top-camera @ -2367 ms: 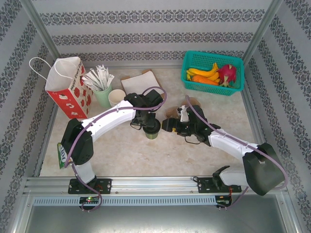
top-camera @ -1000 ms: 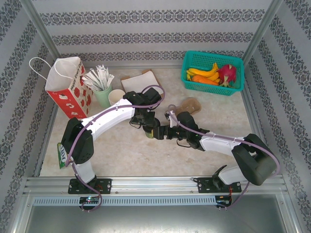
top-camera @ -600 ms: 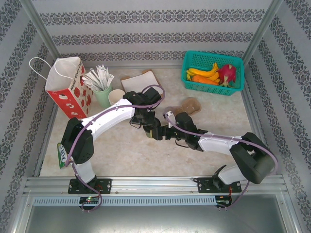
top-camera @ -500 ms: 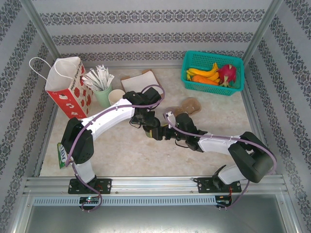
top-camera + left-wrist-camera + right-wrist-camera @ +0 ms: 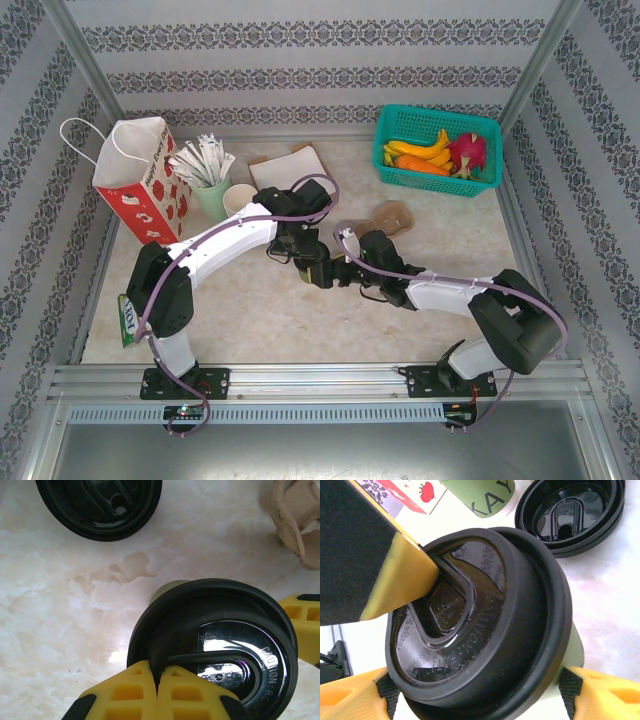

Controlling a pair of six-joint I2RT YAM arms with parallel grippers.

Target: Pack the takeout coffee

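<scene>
Ok, status: takeout coffee point(image 5: 220, 640) stands upright on the marble surface point(image 5: 250, 310), black lid on. It is well right of the red-and-white paper bag point(image 5: 140, 180) and closer to the arm bases than the bag is.

Left claw point(image 5: 157, 672): fingers pressed together, tips on the lid's edge (can't tell if they nip the rim itself). In the right wrist view one yellow tip sits in the lid's sunken centre.

Right claw point(image 5: 477, 695): spread wide, one finger on each side of the cup just under the lid rim. The pads sit right at the cup wall; can't tell whether they press it.

Other items, all relative to the bag:
- Loose black lids point(image 5: 570, 515), stacked, lie near the coffee on its bag side.
- Pale green cup of white sticks point(image 5: 205, 170) is just right of the bag.
- Lidless cup point(image 5: 238, 200) is next along.
- Brown cardboard carrier point(image 5: 390, 215) lies farther right of the bag than the coffee.
- Teal basket point(image 5: 400, 178), with fruit in it, is farthest right of the bag, at the back wall.
</scene>
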